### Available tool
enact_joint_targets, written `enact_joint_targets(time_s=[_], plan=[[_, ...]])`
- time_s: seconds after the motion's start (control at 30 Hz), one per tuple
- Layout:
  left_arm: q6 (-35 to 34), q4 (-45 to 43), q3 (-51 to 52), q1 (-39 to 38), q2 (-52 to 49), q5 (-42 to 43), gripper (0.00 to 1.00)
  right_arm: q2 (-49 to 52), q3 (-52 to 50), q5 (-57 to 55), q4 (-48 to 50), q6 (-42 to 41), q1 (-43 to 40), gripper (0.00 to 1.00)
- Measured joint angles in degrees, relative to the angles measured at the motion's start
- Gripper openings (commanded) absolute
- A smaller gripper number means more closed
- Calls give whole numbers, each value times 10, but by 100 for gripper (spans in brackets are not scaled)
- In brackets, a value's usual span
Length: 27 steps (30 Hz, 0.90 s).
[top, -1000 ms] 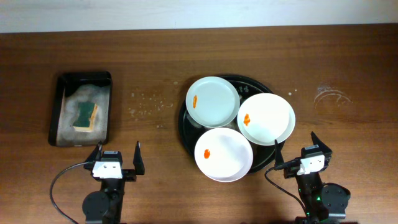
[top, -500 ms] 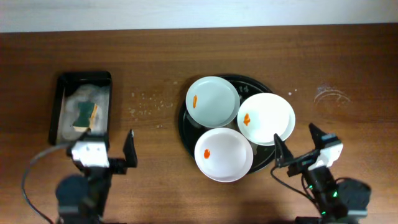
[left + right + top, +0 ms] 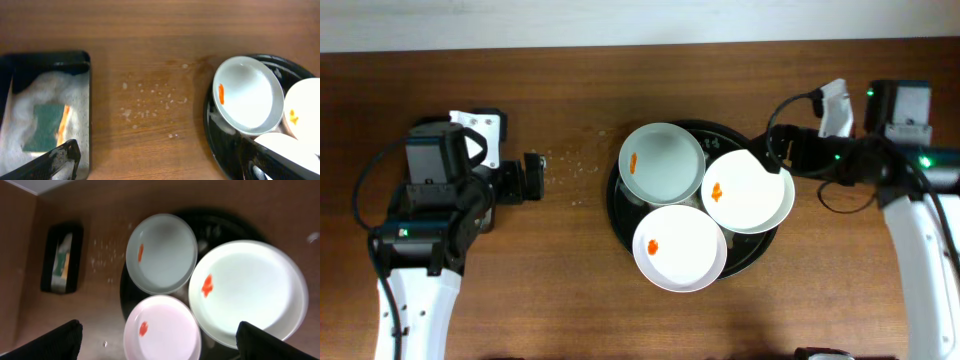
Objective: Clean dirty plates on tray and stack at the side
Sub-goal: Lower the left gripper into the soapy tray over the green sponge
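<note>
A wooden tabletop [image 3: 570,90] bears a round black tray [image 3: 615,200] slightly toward its right edge, crowded with three white plates [image 3: 680,248], each smeared orange. Near the left edge, a rectangular sponge tray [image 3: 85,100] holds a green sponge [image 3: 47,127] in foam. The left arm [image 3: 430,215] and right arm [image 3: 920,230] hover, jaws released, empty.

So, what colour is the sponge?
The sponge is green with an orange side; best in left wrist view.
</note>
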<state>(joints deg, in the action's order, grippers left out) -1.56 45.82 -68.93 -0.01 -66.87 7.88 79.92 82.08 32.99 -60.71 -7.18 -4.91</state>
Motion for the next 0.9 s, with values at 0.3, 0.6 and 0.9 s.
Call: enact_joint_targets(time_s=[0.3, 0.6, 0.9], plan=[[-134, -16, -10, 130, -172, -133, 83, 23, 0, 13, -32, 16, 27, 91], [57, -155, -12, 160, -349, -191, 58, 23, 1, 16, -35, 17, 38, 90], [82, -182, -15, 166, -438, -189, 0, 23, 1, 16, -43, 17, 38, 86]])
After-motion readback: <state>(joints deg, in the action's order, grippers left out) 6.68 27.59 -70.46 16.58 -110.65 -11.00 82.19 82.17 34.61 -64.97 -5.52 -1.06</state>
